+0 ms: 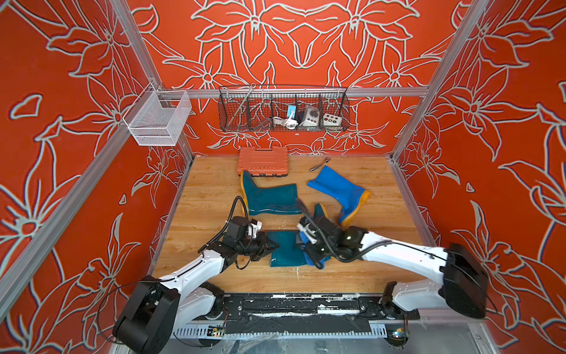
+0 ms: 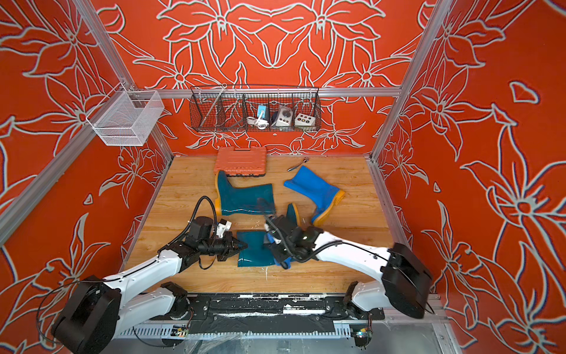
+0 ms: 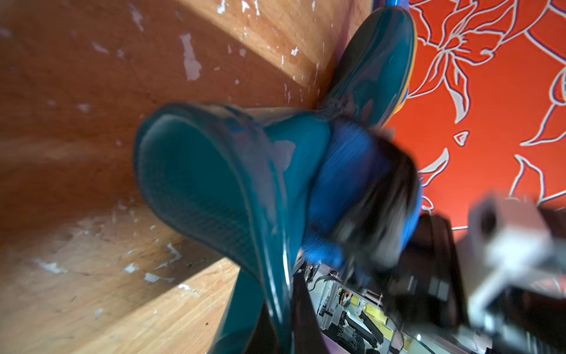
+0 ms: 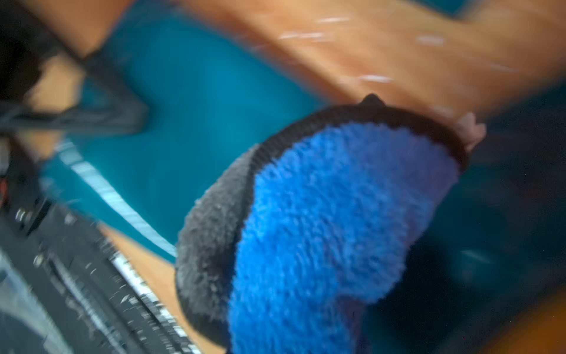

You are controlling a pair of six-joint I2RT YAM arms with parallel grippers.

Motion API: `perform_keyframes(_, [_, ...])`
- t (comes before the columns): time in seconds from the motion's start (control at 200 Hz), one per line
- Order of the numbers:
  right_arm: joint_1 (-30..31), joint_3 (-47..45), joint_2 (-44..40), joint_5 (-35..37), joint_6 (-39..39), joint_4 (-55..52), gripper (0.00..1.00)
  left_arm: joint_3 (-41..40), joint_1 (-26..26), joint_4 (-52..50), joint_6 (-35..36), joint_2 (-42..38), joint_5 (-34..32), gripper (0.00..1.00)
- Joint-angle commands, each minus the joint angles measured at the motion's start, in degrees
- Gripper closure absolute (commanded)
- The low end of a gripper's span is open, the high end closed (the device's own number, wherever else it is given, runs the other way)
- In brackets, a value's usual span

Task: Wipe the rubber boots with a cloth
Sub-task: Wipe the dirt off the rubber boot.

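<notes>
Reference landmark: orange ribbed case (image 1: 263,161), flat at the far edge of the wooden table (image 1: 208,190).

Far teal boot (image 1: 269,196): on its side, directly on the robot side of the case, toe just beside the case's near edge, yellow sole facing left in both top views.

Blue boot (image 1: 340,190): on its side, to the right of the case and slightly nearer the robot, open shaft end turned toward the case.

Near teal boot (image 1: 284,248): well apart from the case, on the robot side beyond the far teal boot, lying flat; foot end partly hidden under the right arm.

Left gripper (image 1: 272,245): jaws closed tight, pinching the cuff rim of the near teal boot, at the shaft end farthest left of the case line.

Right gripper (image 1: 307,249): jaws closed, clamped on the cloth (image 4: 337,214); exact fingertip contact hidden by the wrist.

Cloth: bunched, pressed against the shaft of the near teal boot, well apart from the case. Right wrist view blurred.
</notes>
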Motion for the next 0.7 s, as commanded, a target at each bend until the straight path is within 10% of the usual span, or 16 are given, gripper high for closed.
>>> perform_keyframes(0.0, [6.17, 5.7, 6.43, 0.23, -1.9, 3.75, 1.0, 2.0, 0.42, 0.74, -1.28, 1.08, 1.92, 1.0])
perform_keyframes(0.155, [5.14, 3.21, 5.17, 6.0, -2.26, -0.2, 1.0, 2.1, 0.68, -1.21, -1.1, 1.32, 2.41, 1.0])
perform_keyframes(0.395, [-16.91, -17.37, -16.56, 5.1, 2.94, -3.3, 1.0, 6.2, 1.13, -5.56, 1.23, 3.32, 3.72, 1.0])
perform_keyframes(0.696, [0.0, -6.47, -11.68, 6.25, -4.13, 6.55, 1.0, 12.97, 1.04, -13.79, 1.93, 1.56, 0.73, 1.0])
